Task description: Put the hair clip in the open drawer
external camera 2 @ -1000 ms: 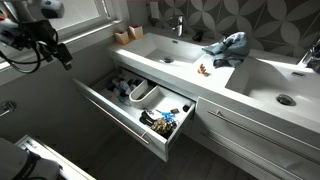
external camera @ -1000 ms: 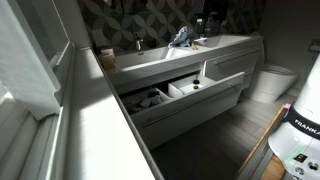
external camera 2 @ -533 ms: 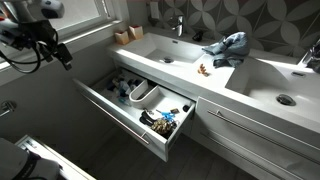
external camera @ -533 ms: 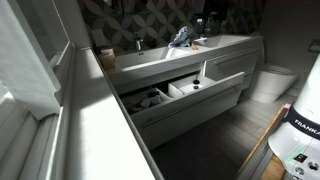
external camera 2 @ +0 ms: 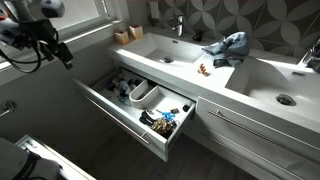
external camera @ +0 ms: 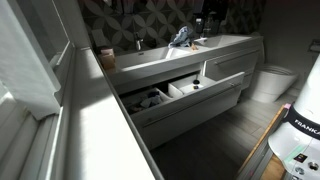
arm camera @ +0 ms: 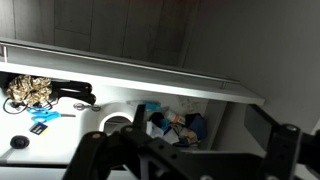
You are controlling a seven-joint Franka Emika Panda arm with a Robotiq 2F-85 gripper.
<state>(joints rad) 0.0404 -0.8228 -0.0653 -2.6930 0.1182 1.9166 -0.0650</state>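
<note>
The hair clip (external camera 2: 228,47) is a orange-brown claw-shaped thing lying on the white counter between the two sinks; it also shows in an exterior view (external camera: 180,38). The open drawer (external camera 2: 118,120) is pulled out below the counter, its white dividers showing, and it holds several small items; it shows in both exterior views (external camera: 195,104) and in the wrist view (arm camera: 215,125). My gripper (external camera 2: 62,55) hangs at the far left, well away from the clip, above and to the left of the drawer. In the wrist view its fingers (arm camera: 185,150) are spread wide with nothing between them.
A blue-grey cloth (external camera 2: 203,70) lies on the counter near the clip. Chrome faucets (external camera 2: 180,26) stand behind the sinks. A white U-shaped divider (external camera 2: 146,93) and a dark pile (external camera 2: 162,121) lie in the drawer. A toilet (external camera: 272,78) stands beyond the vanity.
</note>
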